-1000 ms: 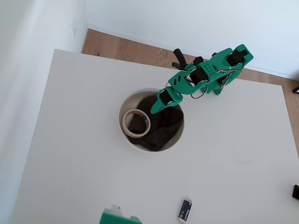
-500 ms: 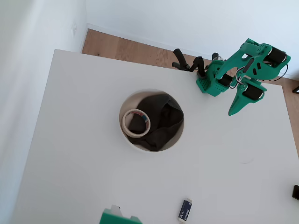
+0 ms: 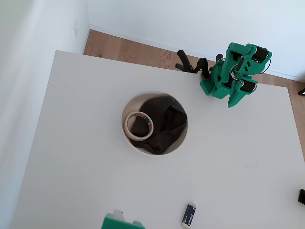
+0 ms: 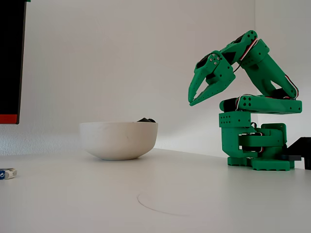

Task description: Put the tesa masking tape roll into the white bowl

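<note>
A flat white tabletop (image 3: 86, 157) fills most of the overhead view, matte and bare over most of its area, with a faint curved mark (image 4: 160, 206) on it in front of the fixed camera. Beyond its far edge runs a strip of light wooden floor (image 3: 128, 47) and then a white wall with a skirting board (image 3: 167, 19); another white wall (image 3: 28, 57) closes the left side of the overhead view. The fixed view shows plain white wall behind everything and a dark panel with a red lower band (image 4: 10, 63) at the left edge.

Near the middle of the table sits the large round white bowl (image 3: 127, 143) with a thin rim; a crumpled dark grey cloth (image 3: 167, 124) lies inside it. The small cream-white tesa masking tape roll (image 3: 139, 126), with red and blue print on its inner core, lies flat in the left part of the bowl, partly on the cloth and close to the bowl's wall. In the fixed view only a bit of the cloth (image 4: 146, 120) pokes above the rim.

The green plastic arm (image 4: 252, 104) stands at the far right corner of the table (well apart from the bowl), folded up over its own base. Its two-finger gripper (image 4: 194, 99) hangs in the air, pointing down toward the bowl side, jaws shut and holding nothing.

A small dark blue and white rectangular item (image 3: 188, 214) lies near the front edge of the table.
</note>
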